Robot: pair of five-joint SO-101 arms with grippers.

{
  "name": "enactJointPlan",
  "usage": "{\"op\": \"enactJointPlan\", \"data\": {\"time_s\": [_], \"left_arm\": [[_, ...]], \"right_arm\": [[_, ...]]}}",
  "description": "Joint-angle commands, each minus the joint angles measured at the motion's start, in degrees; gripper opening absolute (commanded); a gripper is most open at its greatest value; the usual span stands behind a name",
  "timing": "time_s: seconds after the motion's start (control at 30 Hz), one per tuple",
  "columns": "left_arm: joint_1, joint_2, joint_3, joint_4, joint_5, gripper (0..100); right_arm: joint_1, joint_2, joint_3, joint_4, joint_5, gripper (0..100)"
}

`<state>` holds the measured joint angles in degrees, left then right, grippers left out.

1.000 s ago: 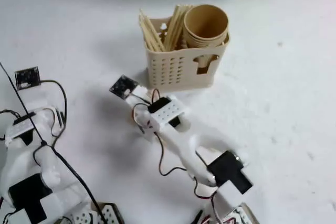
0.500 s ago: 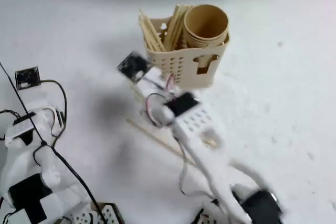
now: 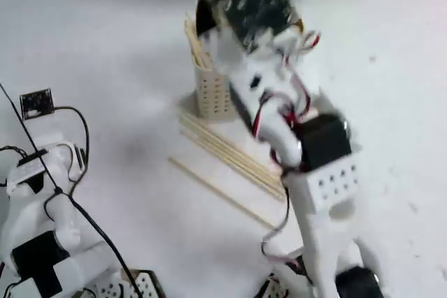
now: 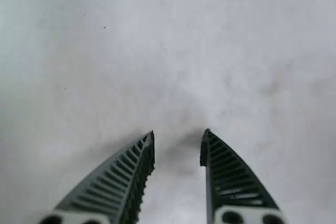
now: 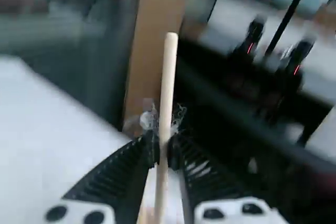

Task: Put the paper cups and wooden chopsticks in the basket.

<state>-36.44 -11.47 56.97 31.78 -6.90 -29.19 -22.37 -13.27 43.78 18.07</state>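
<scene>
A white table (image 3: 105, 54) carries a pale slotted basket (image 3: 211, 92), partly under the raised right arm (image 3: 279, 102). Loose chopsticks (image 3: 230, 155) lie flat on the table on that arm's left, one stick (image 3: 220, 193) a little apart.

Bright even light from above; white table (image 3: 98, 54) almost washed out, room behind it dark. Faint soft shadows beside basket (image 3: 209, 94) and loose chopsticks (image 3: 230, 155). Motion blur smears right arm (image 3: 241, 61). Soft grey shadow under left gripper (image 4: 177, 141). Pale held chopstick (image 5: 167, 103) against dim, hazy room.
</scene>
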Motion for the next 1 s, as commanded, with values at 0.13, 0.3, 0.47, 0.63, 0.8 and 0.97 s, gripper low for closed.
{"op": "enactJointPlan", "data": {"time_s": [0.13,0.3,0.47,0.63,0.8,0.97], "left_arm": [[-0.7,-0.4,-0.1,-0.6,0.6,16],[-0.7,-0.4,-0.1,-0.6,0.5,16],[-0.7,-0.4,-0.1,-0.6,0.5,16],[-0.7,-0.4,-0.1,-0.6,0.5,16],[-0.7,-0.4,-0.1,-0.6,0.5,16],[-0.7,-0.4,-0.1,-0.6,0.5,16]], "right_arm": [[0.2,15.8,-24.0,-9.2,-0.4,1.8],[0.5,19.9,-25.9,-7.4,-0.4,2.1],[0.6,20.4,-25.9,-7.2,-2.1,4.5],[0.6,20.4,-25.8,-5.1,-8.4,12.2],[0.7,20.0,-25.8,-4.6,-8.4,11.6],[0.6,19.8,-26.1,0.7,-8.4,11.5]]}}
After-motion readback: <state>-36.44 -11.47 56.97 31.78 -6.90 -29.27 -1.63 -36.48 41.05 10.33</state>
